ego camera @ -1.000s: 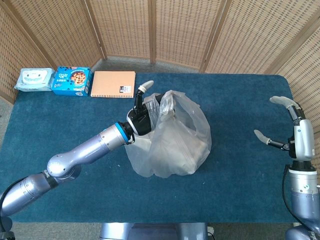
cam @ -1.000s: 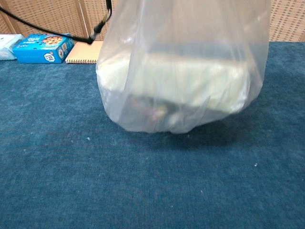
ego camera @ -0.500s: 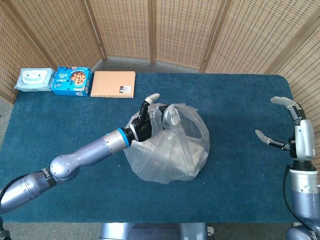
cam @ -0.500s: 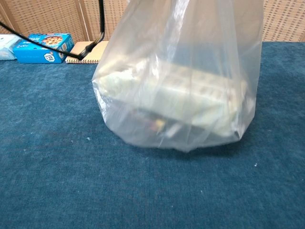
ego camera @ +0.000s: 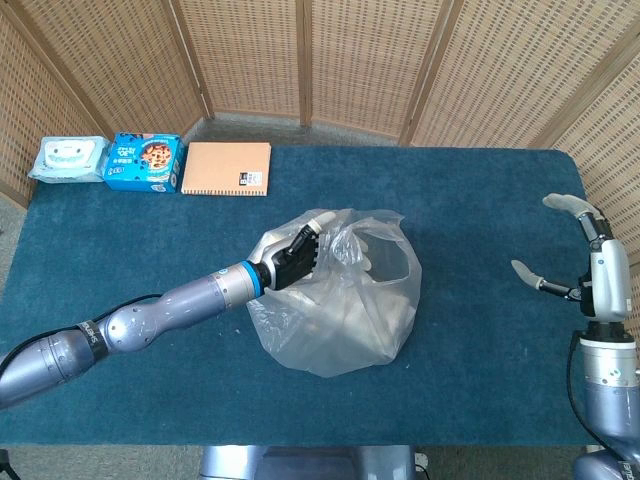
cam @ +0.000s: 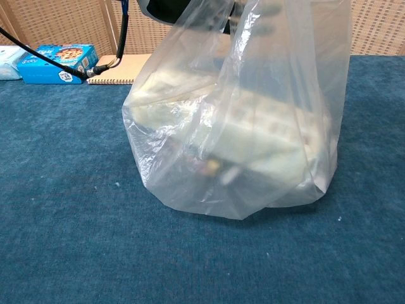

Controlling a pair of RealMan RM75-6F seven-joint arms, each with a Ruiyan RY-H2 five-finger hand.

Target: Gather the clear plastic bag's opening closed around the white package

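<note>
A clear plastic bag [ego camera: 340,300] sits in the middle of the blue table and fills the chest view [cam: 240,120]. Inside it lies the white package [cam: 253,136], tilted, showing through the film. My left hand [ego camera: 292,258] grips the bag's upper left rim, fingers curled into the plastic; only its dark underside [cam: 183,7] shows at the top of the chest view. The bag's mouth gapes toward the right. My right hand [ego camera: 580,255] hovers far right near the table's edge, fingers apart, holding nothing.
Along the back left edge lie a wipes pack [ego camera: 68,158], a blue snack box [ego camera: 143,161] and an orange notebook [ego camera: 226,168]. A black cable [cam: 57,60] runs across the chest view's upper left. Wicker screens stand behind the table [ego camera: 480,350].
My left hand has come down and forward with the bag's rim. The bag has sunk and spread wider on the table, and the package inside has tilted. The right hand has stayed put.
</note>
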